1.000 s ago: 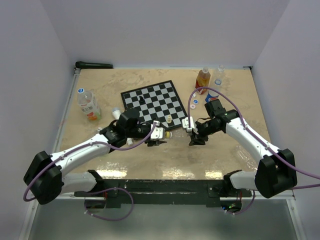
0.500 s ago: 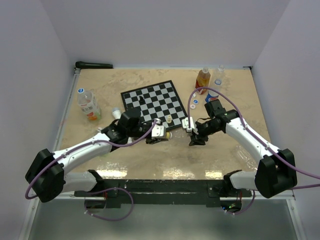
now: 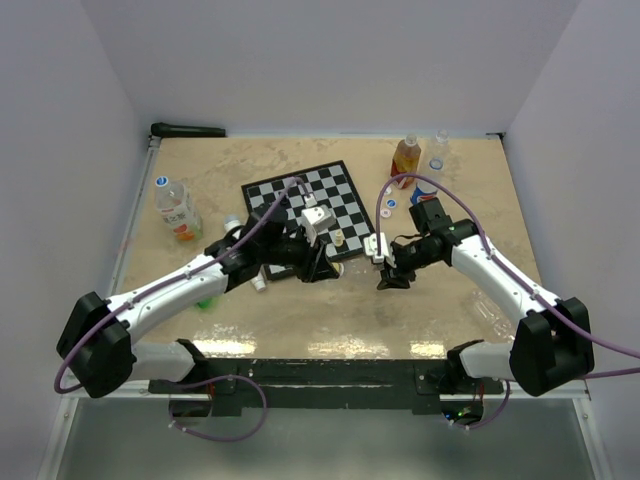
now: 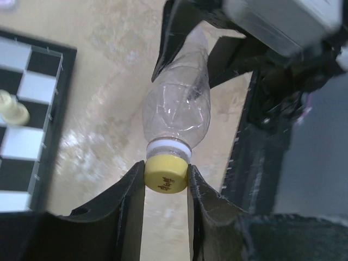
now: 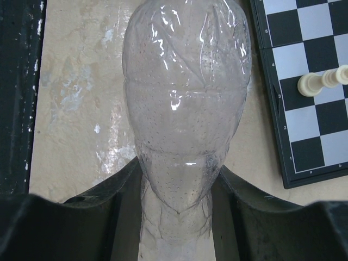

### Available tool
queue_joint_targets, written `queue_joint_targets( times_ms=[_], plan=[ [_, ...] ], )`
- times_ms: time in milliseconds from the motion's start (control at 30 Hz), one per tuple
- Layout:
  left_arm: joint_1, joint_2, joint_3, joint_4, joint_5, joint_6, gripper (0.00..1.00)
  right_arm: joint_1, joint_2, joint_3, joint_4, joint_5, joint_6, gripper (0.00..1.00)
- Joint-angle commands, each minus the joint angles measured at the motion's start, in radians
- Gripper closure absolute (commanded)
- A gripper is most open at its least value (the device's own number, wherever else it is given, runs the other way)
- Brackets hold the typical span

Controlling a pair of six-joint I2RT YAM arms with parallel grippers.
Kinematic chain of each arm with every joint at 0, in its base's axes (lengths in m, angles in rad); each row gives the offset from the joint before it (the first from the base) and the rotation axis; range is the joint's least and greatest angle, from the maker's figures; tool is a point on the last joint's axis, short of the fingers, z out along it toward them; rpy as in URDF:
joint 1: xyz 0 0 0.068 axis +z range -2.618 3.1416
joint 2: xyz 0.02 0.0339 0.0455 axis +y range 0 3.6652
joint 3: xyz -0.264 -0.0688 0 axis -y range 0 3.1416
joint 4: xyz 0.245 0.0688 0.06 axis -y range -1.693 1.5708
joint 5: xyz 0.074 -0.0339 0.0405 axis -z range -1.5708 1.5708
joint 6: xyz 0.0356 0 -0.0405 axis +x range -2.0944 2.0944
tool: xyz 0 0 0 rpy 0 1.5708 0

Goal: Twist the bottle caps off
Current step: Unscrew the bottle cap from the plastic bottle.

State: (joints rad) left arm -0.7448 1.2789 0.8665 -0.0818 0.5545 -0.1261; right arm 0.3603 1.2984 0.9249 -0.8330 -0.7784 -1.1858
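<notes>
One yellow cap (image 4: 165, 176) pinched by left claw (image 4: 166, 179); right claw (image 5: 176, 182) grips bottle (image 5: 185, 98).

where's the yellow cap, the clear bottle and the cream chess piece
yellow cap (image 4: 165, 178), left wrist view, middle of its printed face
clear bottle (image 5: 185, 103), right wrist view, middle of its body
cream chess piece (image 5: 318, 81), right wrist view, its middle

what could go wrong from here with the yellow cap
1. The left gripper pinches the yellow cap only at its sides; it may slip while twisting.
2. The right gripper squeezes the clear bottle, which may crumple or spin in its grip.
3. The chessboard and a cream chess piece sit close by; a swinging bottle might knock them.
</notes>
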Motion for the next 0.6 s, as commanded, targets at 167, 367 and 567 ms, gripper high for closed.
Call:
queue_joint_targets(
  times_ms=[167, 367, 567],
  plan=[
    [0.025, -0.035, 0.008, -0.027, -0.128, -0.794, 1.0, 0.008, -0.013, 0.002, -0.002, -0.03, 0.014, 0.98],
    [0.025, -0.05, 0.046, -0.098, -0.238, -0.776, 1.0, 0.008, -0.027, 0.0, 0.0, -0.03, 0.015, 0.98],
    [0.025, -0.087, -0.026, -0.013, -0.265, -0.756, 0.96, 0.008, -0.025, -0.001, -0.003, -0.03, 0.014, 0.98]
  ],
)
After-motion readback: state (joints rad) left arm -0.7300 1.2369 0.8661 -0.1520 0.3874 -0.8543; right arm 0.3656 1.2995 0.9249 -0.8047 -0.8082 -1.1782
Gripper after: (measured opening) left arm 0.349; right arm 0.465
